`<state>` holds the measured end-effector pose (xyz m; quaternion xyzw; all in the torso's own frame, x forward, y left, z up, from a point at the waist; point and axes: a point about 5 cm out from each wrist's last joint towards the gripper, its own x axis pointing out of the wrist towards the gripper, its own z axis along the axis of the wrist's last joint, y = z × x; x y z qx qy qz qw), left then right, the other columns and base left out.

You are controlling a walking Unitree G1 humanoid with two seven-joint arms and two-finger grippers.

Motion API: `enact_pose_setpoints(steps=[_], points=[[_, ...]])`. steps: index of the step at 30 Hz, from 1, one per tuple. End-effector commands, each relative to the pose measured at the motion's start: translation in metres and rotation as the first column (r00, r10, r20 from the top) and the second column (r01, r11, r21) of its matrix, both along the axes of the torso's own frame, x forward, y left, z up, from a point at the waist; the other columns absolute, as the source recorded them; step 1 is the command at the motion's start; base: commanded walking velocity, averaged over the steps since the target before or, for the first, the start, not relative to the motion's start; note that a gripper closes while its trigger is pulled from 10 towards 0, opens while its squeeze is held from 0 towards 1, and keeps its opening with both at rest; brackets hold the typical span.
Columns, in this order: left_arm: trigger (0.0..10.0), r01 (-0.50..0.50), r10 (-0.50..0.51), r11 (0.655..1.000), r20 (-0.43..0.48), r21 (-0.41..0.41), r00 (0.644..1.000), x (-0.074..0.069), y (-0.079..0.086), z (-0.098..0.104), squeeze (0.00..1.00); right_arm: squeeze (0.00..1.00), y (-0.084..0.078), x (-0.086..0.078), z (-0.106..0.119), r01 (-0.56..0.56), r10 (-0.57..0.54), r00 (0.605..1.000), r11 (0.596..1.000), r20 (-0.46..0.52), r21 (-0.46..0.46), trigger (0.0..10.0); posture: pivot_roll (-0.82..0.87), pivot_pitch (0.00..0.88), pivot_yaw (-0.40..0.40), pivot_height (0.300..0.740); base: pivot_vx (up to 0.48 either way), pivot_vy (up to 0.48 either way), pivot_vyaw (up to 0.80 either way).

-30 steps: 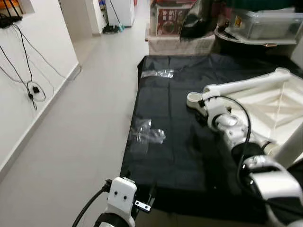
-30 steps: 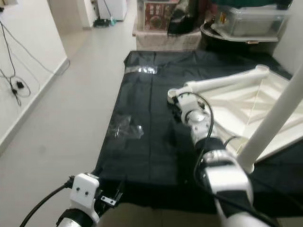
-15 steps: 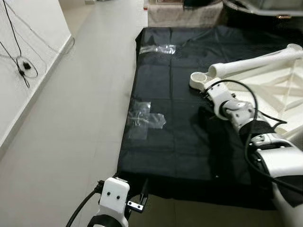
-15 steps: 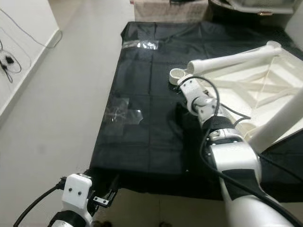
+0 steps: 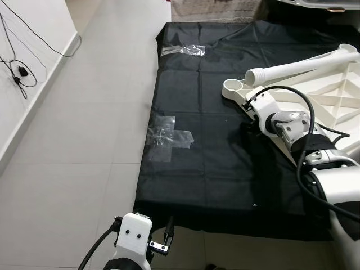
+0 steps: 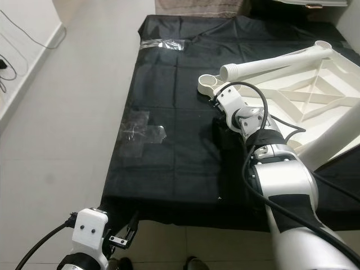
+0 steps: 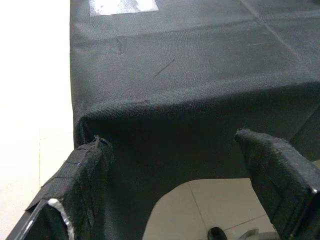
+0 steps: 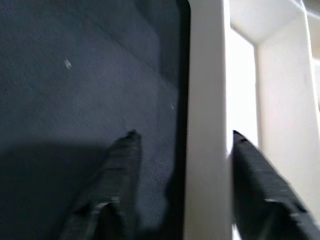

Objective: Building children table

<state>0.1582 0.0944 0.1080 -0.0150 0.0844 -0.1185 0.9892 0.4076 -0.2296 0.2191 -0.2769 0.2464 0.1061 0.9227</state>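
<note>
**A:** How far along is the children's table looking?

**B:** Early to middling, I'd judge. The white tabletop (image 5: 332, 95) is lying upside down on the black cloth (image 5: 202, 163) spread over a work table, its ribbed underside facing up. One white leg (image 5: 301, 66) is lying across that underside near the round corner socket (image 5: 232, 86), and it doesn't appear seated in anything. In the right eye view another thick white leg (image 6: 329, 138) is rising from the near side, so that one is probably fitted already, though its base is hidden behind the arm.

**A:** And the hands?

**B:** The right hand (image 8: 182, 185) is reaching to the tabletop's edge just below the corner socket. In the right wrist view its two black fingers (image 8: 117, 170) are standing apart on either side of the white rim (image 8: 205, 125), straddling it without clamping. The left hand (image 7: 185, 185) is hanging low at the near edge of the cloth, fingers spread and holding nothing.

**A:** What's left, then?

**B:** The loose leg is waiting to go into the corner socket, and I can't tell how the far corners stand. Then the whole thing is needing to be turned upright. Two patches of clear tape (image 5: 169, 136) are sitting on the cloth, apart from the work.
</note>
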Motion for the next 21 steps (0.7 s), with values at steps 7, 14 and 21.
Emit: enact_pose_setpoints(steps=[7,14,21], points=[[10.0,0.055,-0.051,0.992,0.037,-0.110,0.998,-0.009,-0.025,0.020,0.00,0.00,0.009,-0.006,-0.023,-0.059,0.062,0.986,0.998,-0.153,0.023,0.0,-0.04,0.268,-0.038,0.740,0.000,0.000,0.00],[10.0,0.053,-0.049,0.993,0.034,-0.108,0.998,-0.008,-0.024,0.020,0.00,0.00,0.018,-0.007,-0.021,-0.173,0.176,0.964,0.984,-0.198,0.036,0.0,-0.04,0.264,-0.038,0.740,0.000,0.000,0.00],[10.0,0.050,-0.047,0.993,0.034,-0.107,0.998,-0.004,-0.022,0.019,0.00,0.00,0.030,-0.014,-0.021,-0.434,0.432,0.835,0.898,-0.342,0.074,0.0,-0.04,0.255,-0.034,0.740,0.000,0.000,0.00]])
